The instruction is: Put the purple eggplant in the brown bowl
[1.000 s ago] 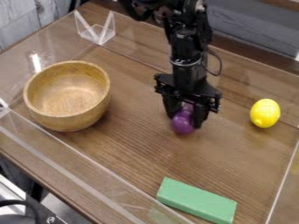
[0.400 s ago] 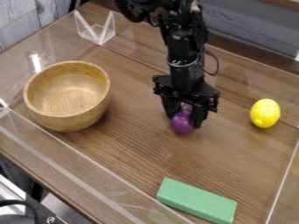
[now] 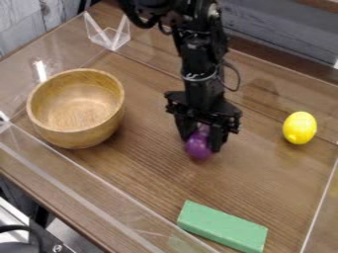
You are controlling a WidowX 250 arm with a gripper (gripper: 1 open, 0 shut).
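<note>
The purple eggplant (image 3: 199, 148) sits between the black fingers of my gripper (image 3: 199, 142), right of the table's middle. The gripper points straight down from the black arm and is shut on the eggplant, whose lower half shows below the fingertips. I cannot tell whether the eggplant touches the tabletop. The brown bowl (image 3: 79, 129) stands empty at the left, about a bowl's width from the gripper.
A yellow lemon (image 3: 299, 126) lies at the right. A green block (image 3: 222, 226) lies near the front edge. A clear plastic stand (image 3: 109, 30) is at the back left. Low transparent walls (image 3: 79, 188) border the wooden table.
The gripper has shifted a little to the left and toward the front, and the eggplant has moved with it. Bowl, lemon and block have stayed put.
</note>
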